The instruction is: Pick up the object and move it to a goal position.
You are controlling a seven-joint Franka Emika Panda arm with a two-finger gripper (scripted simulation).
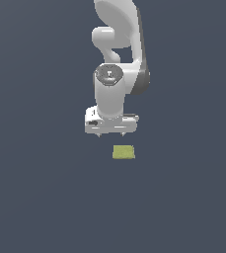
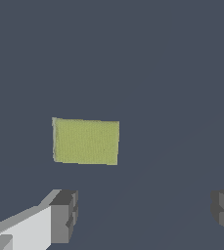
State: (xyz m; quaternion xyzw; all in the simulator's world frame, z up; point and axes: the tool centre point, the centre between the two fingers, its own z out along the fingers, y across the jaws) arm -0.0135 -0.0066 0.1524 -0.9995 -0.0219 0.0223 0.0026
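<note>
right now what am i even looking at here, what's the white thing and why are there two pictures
The white thing is a simulated robot arm with a gripper at its lower end. The exterior view comes from a camera off the arm; the wrist view comes from a camera on the arm's wrist, looking past its two fingers. Both show one small flat yellow-green block lying on a plain dark surface. The fingers are spread wide apart with nothing between them, so nothing is held. The block lies clear of the gripper, untouched.
</note>
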